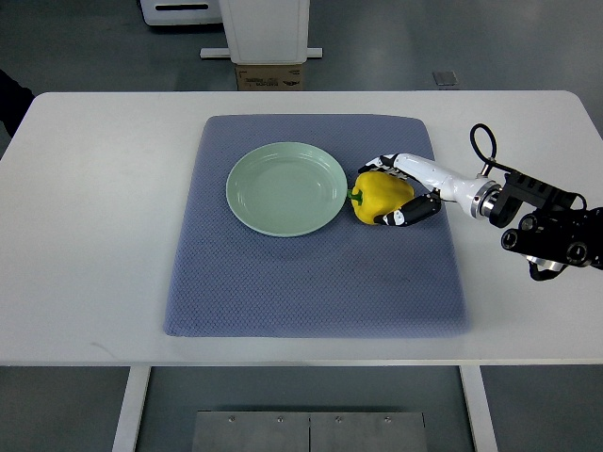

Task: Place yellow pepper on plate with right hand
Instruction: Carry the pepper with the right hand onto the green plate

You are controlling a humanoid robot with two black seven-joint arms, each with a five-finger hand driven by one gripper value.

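A yellow pepper lies on its side on a blue-grey mat, its green stem pointing to 9 o'clock and just beside the rim of a pale green plate. The right hand, reaching in from 3 o'clock, grasps the pepper with fingers curled around its far and near sides. The mat covers the middle of a white counter.

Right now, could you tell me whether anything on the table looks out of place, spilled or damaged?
Nothing stands out. The green plate sits empty and whole on the blue mat, and the right hand is closed around the yellow pepper lying just beside the plate's right rim. No spills show.
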